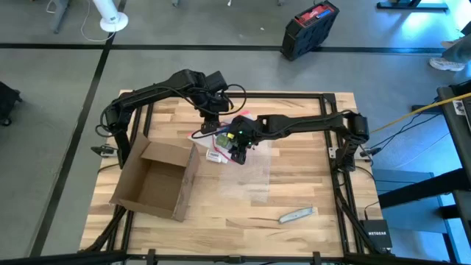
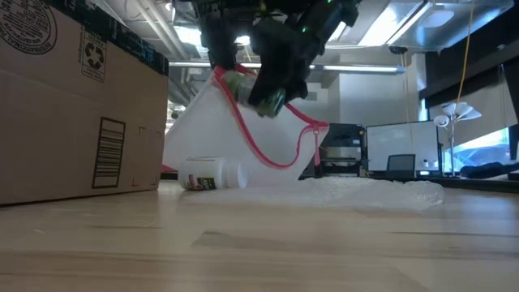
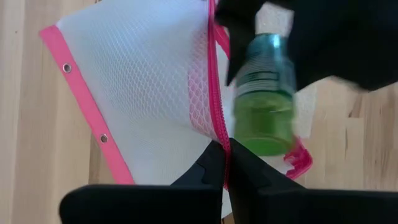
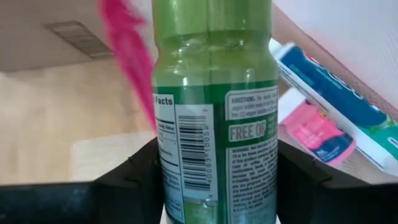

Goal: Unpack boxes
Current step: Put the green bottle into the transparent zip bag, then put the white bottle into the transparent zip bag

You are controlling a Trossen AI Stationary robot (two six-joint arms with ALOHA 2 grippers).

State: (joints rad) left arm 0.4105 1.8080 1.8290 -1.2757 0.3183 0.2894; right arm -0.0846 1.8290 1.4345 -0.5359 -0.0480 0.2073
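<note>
The green bottle [image 4: 214,106] is running off the right wrist view at both ends, so its cap and base aren't showing, and the dark fingers [image 4: 130,180] either side are covering its flanks. Behind it, a blue-and-white tube [image 4: 336,99] is getting cut by the frame edge, its lettering too blurred to read. Down at tabletop level, the cardboard box [image 2: 77,105] is spilling past the left and top edges. In the left wrist view, the other arm's dark bulk is blocking the bottle's upper part. From overhead, the small white item [image 1: 214,156] beside the box is too tiny to identify.
</note>
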